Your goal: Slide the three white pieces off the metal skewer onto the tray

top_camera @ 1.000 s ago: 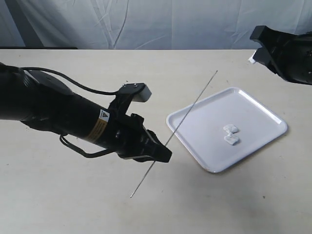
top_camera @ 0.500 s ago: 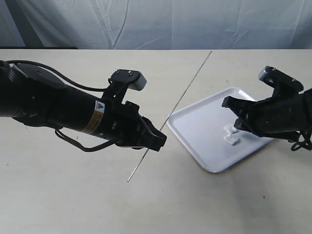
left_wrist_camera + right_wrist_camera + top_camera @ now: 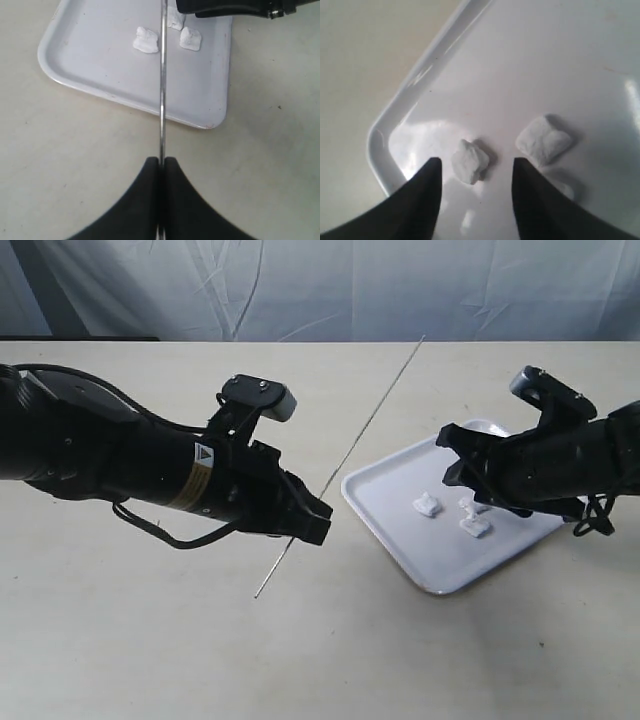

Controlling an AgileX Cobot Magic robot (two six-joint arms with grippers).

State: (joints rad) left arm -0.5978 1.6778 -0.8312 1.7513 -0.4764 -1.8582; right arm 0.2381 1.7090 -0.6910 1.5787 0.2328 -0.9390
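Left fingers [image 3: 142,200] pinch the skewer [image 3: 162,100]; right fingers [image 3: 417,200] spread above apparently three white pieces [image 3: 469,161].

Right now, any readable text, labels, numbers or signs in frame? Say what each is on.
On the left arm, a sticker: a warning triangle sign on white. The print on its orange part is too small to read.
No text on the tray, metal skewer or white pieces.
Nothing else is readable in any view.
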